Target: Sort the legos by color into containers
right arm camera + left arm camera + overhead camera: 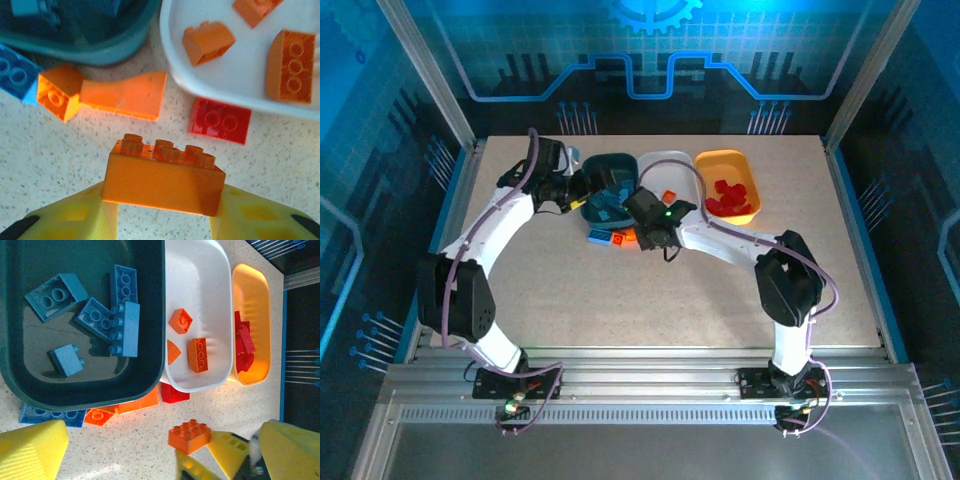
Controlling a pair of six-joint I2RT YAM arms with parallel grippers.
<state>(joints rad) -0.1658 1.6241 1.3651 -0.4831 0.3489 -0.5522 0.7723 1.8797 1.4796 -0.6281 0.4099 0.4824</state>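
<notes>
My right gripper (162, 197) is shut on an orange lego (162, 175), held just above the table in front of the white tub (175, 75); the same brick (189, 435) hangs between those yellow fingers in the left wrist view. On the table lie a red lego (220, 120), an orange slope piece (125, 95), a small orange lego (55, 92) and a blue lego (15, 75). The dark teal tub (75, 395) holds several blue legos, the white tub (200, 270) three orange ones, the yellow-orange tub (255, 295) red ones. My left gripper (162, 432) stands open by the teal tub's left side.
The three tubs (665, 160) stand side by side at the back middle of the table. The right gripper is right in front of them, the left one at the teal tub's left side. The speckled tabletop (650, 300) stretches toward the near edge, with metal frame posts at the sides.
</notes>
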